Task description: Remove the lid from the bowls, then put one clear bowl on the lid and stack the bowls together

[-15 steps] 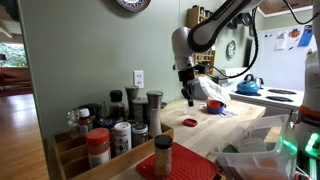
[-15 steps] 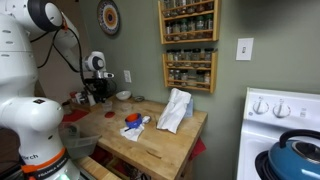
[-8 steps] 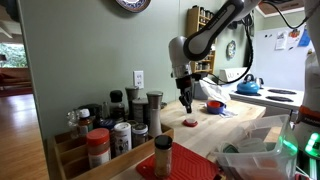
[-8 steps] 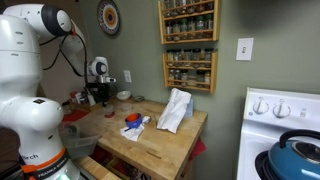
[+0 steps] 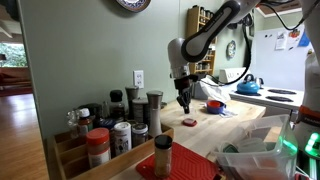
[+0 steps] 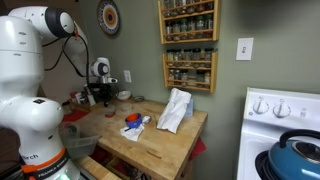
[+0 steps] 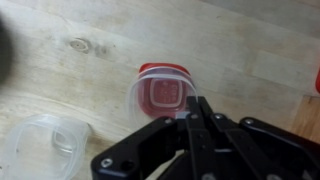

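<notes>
In the wrist view my gripper point(image 7: 196, 112) is shut, its fingertips pinched on the near rim of a clear bowl point(image 7: 140, 100). A red lid point(image 7: 163, 93) shows through that bowl, directly under it on the wooden counter. A second clear bowl point(image 7: 45, 145) lies on the counter at the lower left. In an exterior view the gripper point(image 5: 183, 103) hangs a little above the red lid point(image 5: 189, 122). In an exterior view the gripper point(image 6: 99, 96) is at the counter's far left; the bowls are too faint to make out there.
Spice jars point(image 5: 115, 125) crowd the near end of the counter. A red and blue item on a cloth point(image 6: 131, 121) and a white bag point(image 6: 175, 108) lie mid-counter. A wall spice rack point(image 6: 190, 45), a stove and a blue kettle point(image 6: 298, 150) stand beyond.
The arm has come down a little, lowering the gripper over the red lid. Between half a second ago and now it barely moved.
</notes>
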You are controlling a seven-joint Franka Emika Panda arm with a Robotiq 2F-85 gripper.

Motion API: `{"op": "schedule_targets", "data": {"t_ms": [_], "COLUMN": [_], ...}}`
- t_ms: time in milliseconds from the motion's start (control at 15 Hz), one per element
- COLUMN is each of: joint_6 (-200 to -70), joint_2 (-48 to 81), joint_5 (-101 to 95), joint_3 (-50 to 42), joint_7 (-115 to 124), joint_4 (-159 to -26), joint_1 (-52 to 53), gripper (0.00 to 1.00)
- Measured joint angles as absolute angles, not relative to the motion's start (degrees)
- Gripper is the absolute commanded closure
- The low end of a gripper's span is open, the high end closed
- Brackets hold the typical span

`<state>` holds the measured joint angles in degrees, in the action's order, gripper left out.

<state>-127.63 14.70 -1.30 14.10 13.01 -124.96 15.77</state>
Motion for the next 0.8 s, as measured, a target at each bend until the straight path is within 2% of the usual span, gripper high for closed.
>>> {"op": "schedule_targets", "data": {"t_ms": [533, 600, 800], "joint_6": [-127.63, -127.63, -127.62], "joint_2": [11.60, 10.68, 7.86], "joint_5": [-1.40, -1.55, -2.66], "joint_3": [12.93, 12.64, 11.52], "joint_7": [13.69, 13.79, 13.80], "joint_4": [-124.47, -124.52, -125.06], "joint_1": [15.57, 15.48, 14.93], "gripper": [0.05, 0.00, 0.00]}}
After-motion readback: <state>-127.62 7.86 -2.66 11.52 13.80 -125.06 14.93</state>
